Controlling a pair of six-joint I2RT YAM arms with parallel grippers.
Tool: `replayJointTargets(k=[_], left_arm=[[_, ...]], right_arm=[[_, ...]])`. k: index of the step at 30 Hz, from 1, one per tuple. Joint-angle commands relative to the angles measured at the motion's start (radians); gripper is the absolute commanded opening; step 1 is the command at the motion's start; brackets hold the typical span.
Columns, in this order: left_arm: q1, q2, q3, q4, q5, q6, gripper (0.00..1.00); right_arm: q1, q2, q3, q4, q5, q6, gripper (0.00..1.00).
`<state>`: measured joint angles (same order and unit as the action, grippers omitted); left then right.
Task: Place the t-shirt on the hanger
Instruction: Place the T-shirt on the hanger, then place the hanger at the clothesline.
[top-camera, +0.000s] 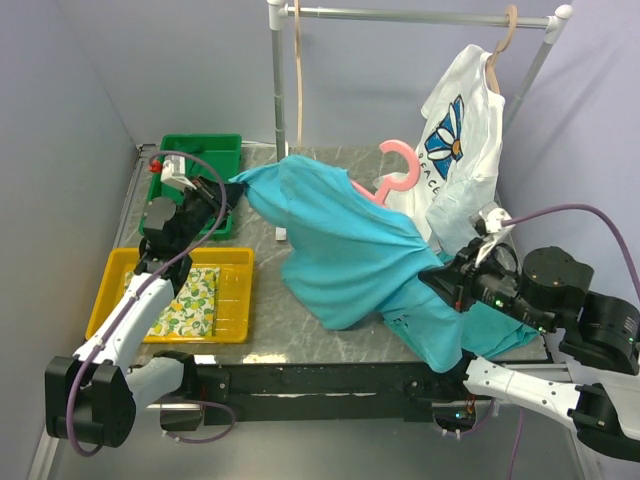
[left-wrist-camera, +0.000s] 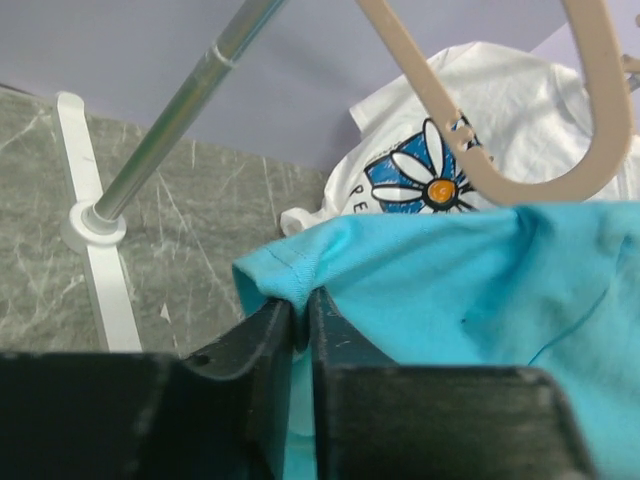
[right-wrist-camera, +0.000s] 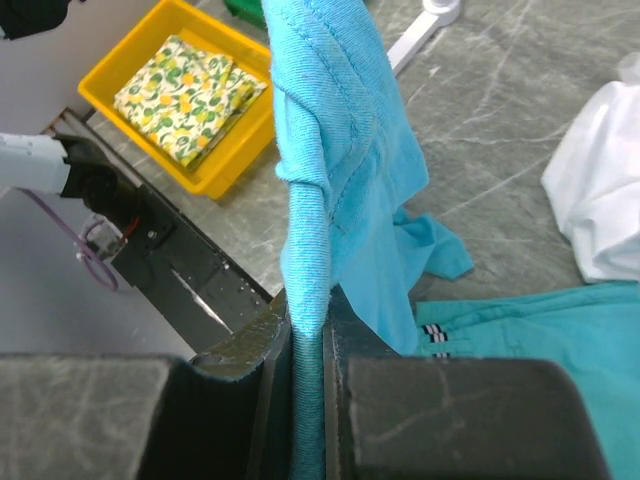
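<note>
Nearest, left end effector (left-wrist-camera: 302, 310) pinches t-shirt (left-wrist-camera: 450, 290) hem; right end effector (right-wrist-camera: 308, 310) grips fold; we note hanger (top-camera: 398, 182) at t-shirt's 1 o'clock.

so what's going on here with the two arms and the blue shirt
Both arms hold the turquoise t-shirt stretched between them. The left gripper is shut on one hem edge near the green bin, and the right gripper is shut on a bunched fold at the right. The pink hanger shows its hook above the shirt, with most of the rest hidden under the cloth.

R hand (right-wrist-camera: 308, 312) clamped on t-shirt (right-wrist-camera: 330, 130), yellow tray (right-wrist-camera: 236, 150) upper-left
</note>
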<state>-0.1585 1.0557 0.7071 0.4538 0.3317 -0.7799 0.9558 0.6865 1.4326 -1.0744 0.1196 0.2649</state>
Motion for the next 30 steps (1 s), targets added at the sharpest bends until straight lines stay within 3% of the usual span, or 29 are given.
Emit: replayJointTargets(k=[1,2,3,4,5,13,22,30], left_arm=[[-0.015,-0.010,0.006,-0.020,0.039,0.010,0.15],[-0.016,-0.013,0.009,-0.027,0.041,0.016,0.14],[-0.019,-0.013,0.015,-0.035,0.046,0.018,0.21],[-0.024,-0.013,0.034,-0.064,0.049,0.018,0.35],[-0.027,-0.016,0.043,-0.084,0.040,0.016,0.73],[-0.070,-0.135,0.066,-0.161,0.020,0.014,0.72],[-0.070,-0.198,0.127,-0.286,0.035,0.045,0.74],[-0.070,-0.195,0.160,-0.328,0.035,0.074,0.74]], right_arm=[[-0.002,-0.004,0.139,-0.004,0.089,0.019,0.00],[-0.002,-0.001,0.158,-0.019,0.109,0.020,0.00],[-0.002,0.004,0.176,-0.048,0.118,0.023,0.00],[-0.003,0.005,0.210,-0.061,0.132,0.026,0.00],[-0.002,0.010,0.228,-0.076,0.152,0.031,0.00],[-0.002,0.065,0.347,-0.262,0.213,0.080,0.00],[-0.002,0.031,0.220,-0.259,0.152,0.102,0.00],[-0.002,0.041,0.094,-0.312,0.250,0.171,0.00]])
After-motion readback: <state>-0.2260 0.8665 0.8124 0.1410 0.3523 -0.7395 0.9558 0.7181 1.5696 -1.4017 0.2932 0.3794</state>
